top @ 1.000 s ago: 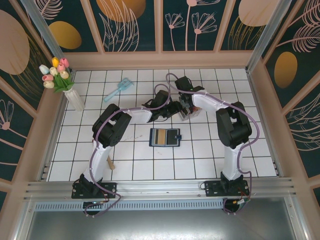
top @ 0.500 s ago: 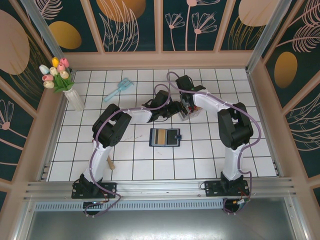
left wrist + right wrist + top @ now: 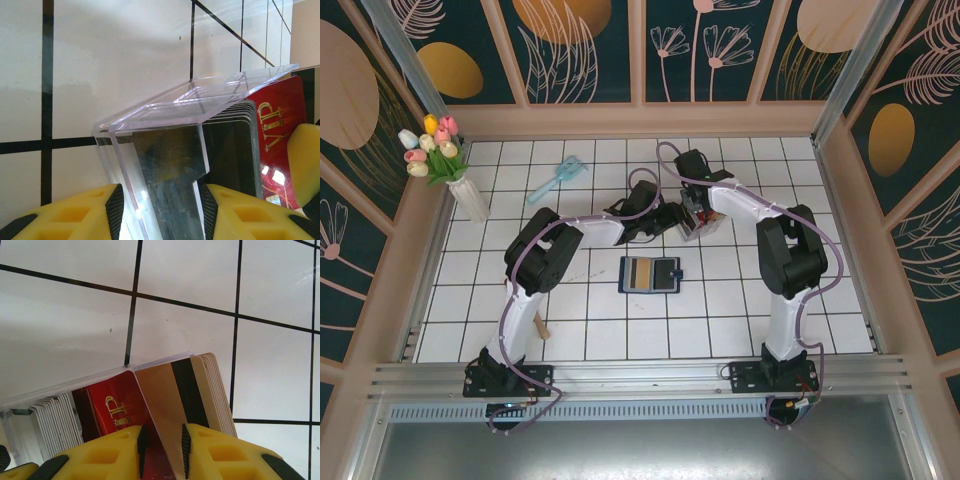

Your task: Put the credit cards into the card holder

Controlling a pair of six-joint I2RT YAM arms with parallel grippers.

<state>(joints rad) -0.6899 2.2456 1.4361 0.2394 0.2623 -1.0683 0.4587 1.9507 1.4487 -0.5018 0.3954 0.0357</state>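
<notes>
One gold card [image 3: 165, 400] sits pinched in right hand [image 3: 163, 440], rack [image 3: 165, 150] in left hand [image 3: 160, 200]

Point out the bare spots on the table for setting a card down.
Bare tiles lie in front of the wallet, between the left arm and right arm, and between the left arm and the vase. The far right corner is free too. Crowded: behind the wallet, where both arms meet at the rack.

High fixed view looking down, both wrist views close, sharing clear rack [image 3: 165, 107]
</notes>
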